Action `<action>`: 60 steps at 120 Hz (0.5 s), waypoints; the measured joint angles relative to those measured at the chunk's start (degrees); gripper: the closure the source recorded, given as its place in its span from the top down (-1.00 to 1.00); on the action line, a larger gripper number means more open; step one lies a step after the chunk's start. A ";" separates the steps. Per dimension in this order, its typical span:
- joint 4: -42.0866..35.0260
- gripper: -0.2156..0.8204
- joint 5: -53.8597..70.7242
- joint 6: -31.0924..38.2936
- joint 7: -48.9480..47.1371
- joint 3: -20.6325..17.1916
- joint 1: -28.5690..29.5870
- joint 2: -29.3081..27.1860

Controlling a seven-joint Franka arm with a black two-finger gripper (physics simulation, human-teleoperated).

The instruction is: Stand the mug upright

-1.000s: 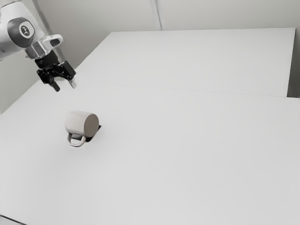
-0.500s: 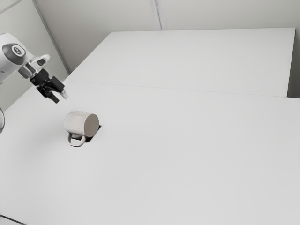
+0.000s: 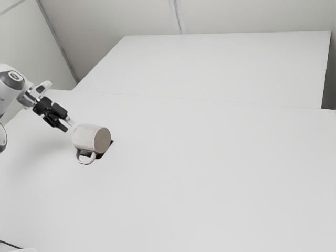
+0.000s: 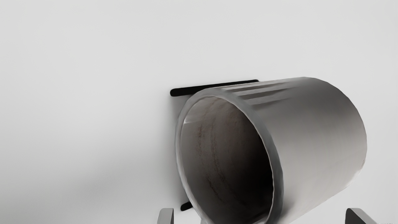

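Mug (image 3: 92, 139) lies on side; end effector (image 3: 67, 125), open, at its ten o'clock, exterior view: likely pre-grasp; next, clamp its rim (image 4: 278, 174).

White table (image 3: 210, 184) with a black strip (image 4: 214, 87) on it; pale walls (image 3: 121, 52) beyond

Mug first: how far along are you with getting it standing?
The approach looks mostly done: my fingers are near the mouth of the mug. Lining up a grip seems to be in hand, since the fingers stand open with nothing clamped. Left to do: grip it, tip it up and set it on its base, as it lies on its side.
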 joint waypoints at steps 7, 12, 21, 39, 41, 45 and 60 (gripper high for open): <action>-0.14 0.58 -1.91 -1.23 0.53 0.01 0.46 0.32; -0.48 0.58 -3.23 -1.94 0.88 -0.02 0.62 0.53; -0.76 0.58 -5.26 -2.86 1.43 -0.03 0.31 1.07; -2.27 0.58 -8.16 -3.75 2.04 -0.12 -0.34 1.42; -2.42 0.58 -8.42 -3.81 2.09 -0.13 -0.38 1.42; -2.86 0.58 -8.88 -3.92 2.16 -0.13 -0.38 1.42; -3.90 0.25 -10.29 -4.40 1.79 -0.14 -0.32 1.51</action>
